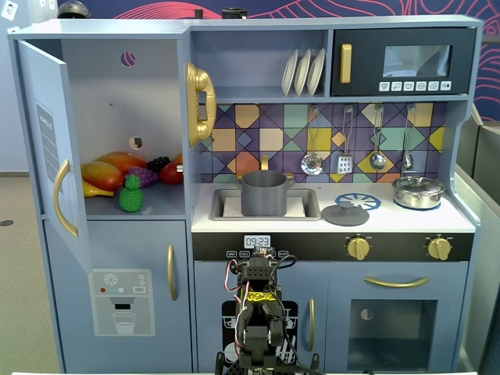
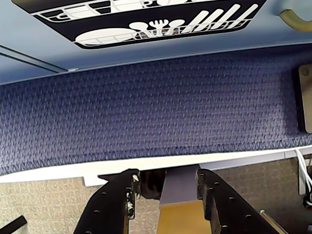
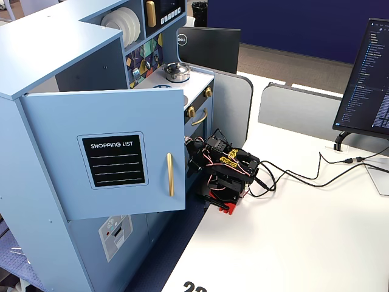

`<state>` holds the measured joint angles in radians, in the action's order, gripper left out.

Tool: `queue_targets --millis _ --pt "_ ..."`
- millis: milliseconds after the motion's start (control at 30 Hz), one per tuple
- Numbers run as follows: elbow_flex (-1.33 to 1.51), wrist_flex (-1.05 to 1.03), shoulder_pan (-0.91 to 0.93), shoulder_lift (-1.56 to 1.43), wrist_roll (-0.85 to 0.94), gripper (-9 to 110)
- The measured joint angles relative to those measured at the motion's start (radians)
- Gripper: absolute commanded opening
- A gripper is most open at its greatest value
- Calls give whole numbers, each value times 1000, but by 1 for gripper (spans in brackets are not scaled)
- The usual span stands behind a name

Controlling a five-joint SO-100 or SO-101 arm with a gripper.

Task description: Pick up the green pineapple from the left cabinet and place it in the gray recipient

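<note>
The green pineapple (image 1: 131, 195) stands at the front of the shelf inside the left cabinet (image 1: 109, 101), whose blue door (image 1: 45, 133) hangs open. The gray recipient (image 1: 264, 193) sits in the sink to the right of the cabinet. My arm (image 1: 262, 312) is folded low in front of the kitchen base, far below both; it also shows in a fixed view (image 3: 225, 173). In the wrist view my gripper (image 2: 168, 178) points down at the blue carpet, jaws apart and empty. The open door (image 3: 109, 158) hides the pineapple in that fixed view.
Other toy fruits (image 1: 117, 168) and purple grapes (image 1: 144, 173) lie behind the pineapple. A gray lid (image 1: 345, 215) and a shiny silver pot (image 1: 418, 191) sit on the counter. A monitor (image 3: 364, 79) and cables (image 3: 304, 176) are on the white table.
</note>
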<state>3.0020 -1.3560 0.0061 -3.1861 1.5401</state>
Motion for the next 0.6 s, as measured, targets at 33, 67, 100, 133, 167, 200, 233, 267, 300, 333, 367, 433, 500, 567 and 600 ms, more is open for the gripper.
queue_targets --millis 33,67,100,133,167,200,233,267,300,333,367,433,500,567,600 --pt "0 0 0 0 0 3" --pt "0 0 12 0 2 3" --pt "0 0 25 0 6 3" --pt "0 0 34 0 6 3" --pt "0 0 43 0 6 3" --pt "0 0 51 0 6 3" --pt "0 0 52 0 6 3" --pt "0 0 51 0 9 3" --pt "0 0 52 0 9 1" --pt "0 0 52 0 9 0" --pt "0 0 54 0 9 0" --pt "0 0 52 0 9 0" --pt "0 0 14 0 6 1" --pt "0 11 -87 0 -21 1" --pt "2 34 -161 2 -52 0"
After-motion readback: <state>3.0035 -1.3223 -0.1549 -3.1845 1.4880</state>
